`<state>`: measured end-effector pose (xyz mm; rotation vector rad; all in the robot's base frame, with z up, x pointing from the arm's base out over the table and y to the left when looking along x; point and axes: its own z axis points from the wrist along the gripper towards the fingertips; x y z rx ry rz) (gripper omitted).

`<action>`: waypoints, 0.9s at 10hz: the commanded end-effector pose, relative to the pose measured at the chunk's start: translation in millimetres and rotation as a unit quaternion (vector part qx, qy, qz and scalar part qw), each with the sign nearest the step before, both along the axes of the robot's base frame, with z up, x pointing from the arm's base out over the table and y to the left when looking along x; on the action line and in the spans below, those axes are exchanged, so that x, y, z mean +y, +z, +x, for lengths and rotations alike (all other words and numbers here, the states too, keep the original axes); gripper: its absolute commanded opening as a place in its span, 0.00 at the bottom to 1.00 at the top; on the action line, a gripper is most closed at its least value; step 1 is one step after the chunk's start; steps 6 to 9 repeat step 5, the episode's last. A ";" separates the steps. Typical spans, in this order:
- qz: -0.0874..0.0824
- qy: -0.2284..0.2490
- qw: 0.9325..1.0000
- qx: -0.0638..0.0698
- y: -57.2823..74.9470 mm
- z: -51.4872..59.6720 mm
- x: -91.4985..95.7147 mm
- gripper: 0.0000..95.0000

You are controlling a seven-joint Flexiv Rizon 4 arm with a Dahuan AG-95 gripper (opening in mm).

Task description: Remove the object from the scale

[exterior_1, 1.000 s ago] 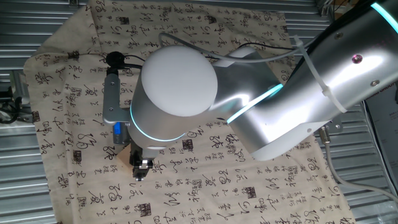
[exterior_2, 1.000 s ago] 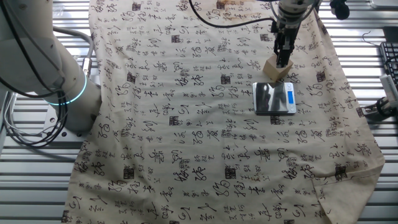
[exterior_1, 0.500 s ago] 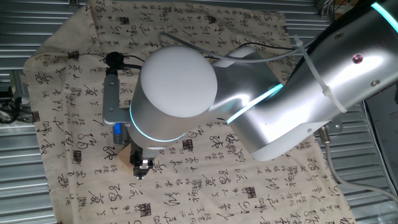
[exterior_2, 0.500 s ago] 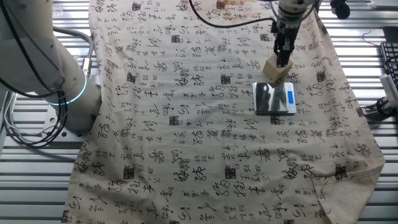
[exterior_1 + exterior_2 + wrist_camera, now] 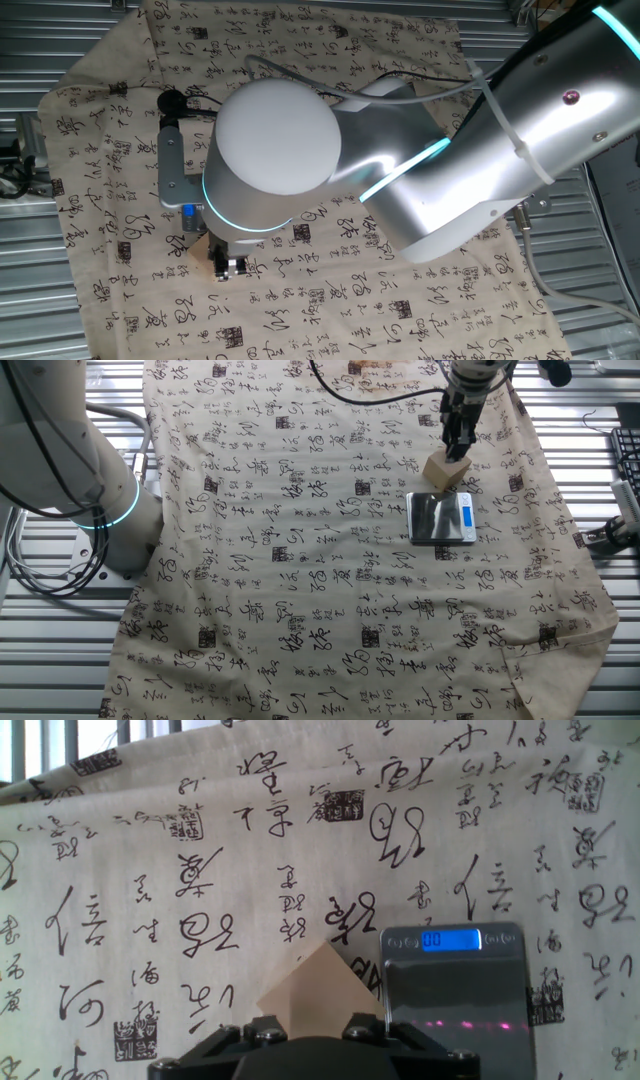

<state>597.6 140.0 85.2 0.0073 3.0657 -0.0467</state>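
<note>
The tan square block (image 5: 445, 468) lies on the printed cloth just beyond the grey scale (image 5: 441, 517), off its platform and close to its far edge. The scale's blue strip is on its right end. My gripper (image 5: 458, 450) hangs right above the block, and its fingers look slightly apart and clear of the block's top. In the hand view the block (image 5: 322, 985) lies left of the scale (image 5: 455, 990), whose blue display shows zeros. In one fixed view the arm hides most of the scale (image 5: 187, 212); the block (image 5: 198, 257) and the gripper (image 5: 228, 268) peek out below the arm.
A cream cloth with black characters (image 5: 300, 560) covers the slatted metal table (image 5: 60, 660). The arm's base (image 5: 90, 480) stands at the left. A black cable (image 5: 380, 398) runs across the cloth's far end. A keyboard edge (image 5: 628, 460) shows at the right.
My gripper has closed partway. The block has stayed in the same place on the cloth beside the scale.
</note>
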 end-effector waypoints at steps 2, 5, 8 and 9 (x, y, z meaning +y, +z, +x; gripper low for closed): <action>-0.001 0.005 1.000 0.001 -0.1 0.0 0.3 0.40; -0.001 0.006 1.000 0.001 -0.1 0.0 0.3 0.40; -0.001 0.006 1.000 0.001 -0.1 0.0 0.3 0.40; -0.001 0.006 1.000 0.001 -0.1 0.0 0.3 0.40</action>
